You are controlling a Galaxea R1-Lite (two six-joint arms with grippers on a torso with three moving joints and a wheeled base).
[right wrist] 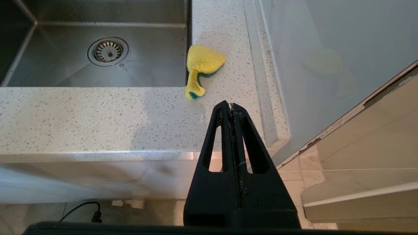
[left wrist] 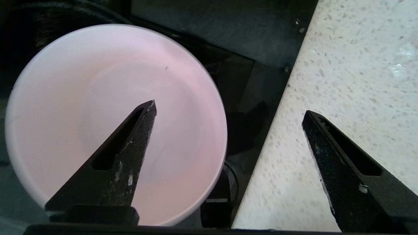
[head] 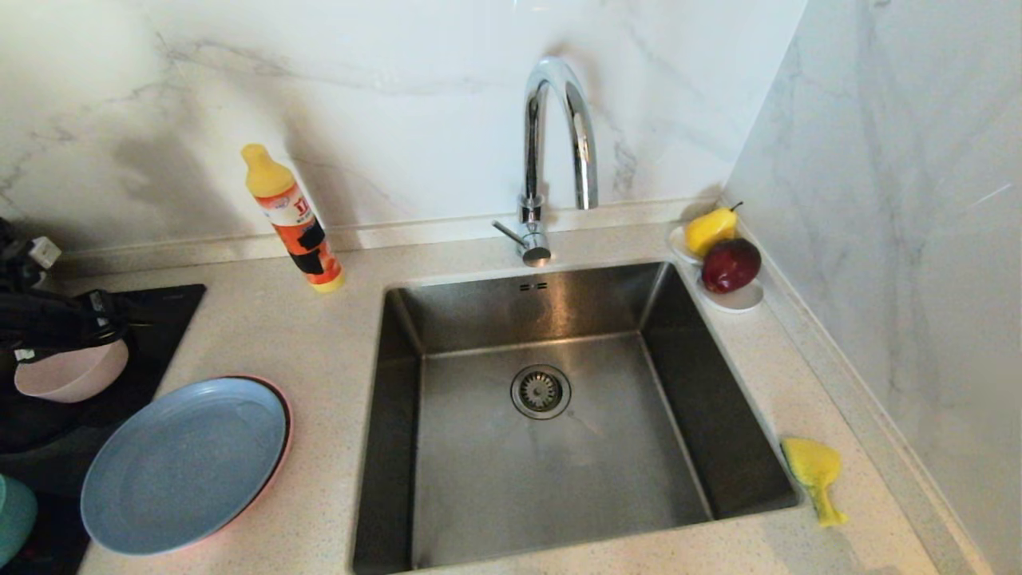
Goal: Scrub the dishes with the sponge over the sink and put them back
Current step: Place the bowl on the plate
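1. Left end effector (left wrist: pixel 228 112) is over the far-left edge of the tabletop (head: pixel 319 335), above the black cooktop (head: pixel 160 311). Fingers spread wide, gripping nothing.
2. Pale pink bowl (head: pixel 72 371) sits upright on the cooktop, directly under that end effector. In the left wrist view one finger (left wrist: pixel 130 156) hangs over the bowl's inside (left wrist: pixel 98 98), the other over the speckled tabletop beside the cooktop edge; contact with the bowl cannot be made out.
3. Grey-blue plate (head: pixel 188 463) lies stacked on the salmon-pink plate (head: pixel 285 435), only a thin pink rim showing. The stack is on the tabletop between cooktop and sink, toward the near edge, part overlapping the cooktop.
4. Teal bowl (head: pixel 14 515) is at the near-left corner, mostly cut off by the frame.
5. Sink (head: pixel 551 415) is set mid-tabletop, drain strainer (head: pixel 540 391) at centre, chrome faucet (head: pixel 551 144) behind it at the back edge.
6. Sponge (head: pixel 814 475) lies crumpled on the tabletop, just beside the sink's right rim near its front corner, yellow up with green showing underneath.
7. Right end effector (right wrist: pixel 231 106) hangs off the front edge of the tabletop, near the right end, fingers pressed together, holding nothing; sponge lies beyond it, apart.
8. Orange-and-yellow detergent bottle (head: pixel 291 220) stands at the back edge, left of the faucet.
9. White dish (head: pixel 734 297) at the back-right corner carries a yellow pear (head: pixel 709 230) and a dark red apple (head: pixel 730 265).
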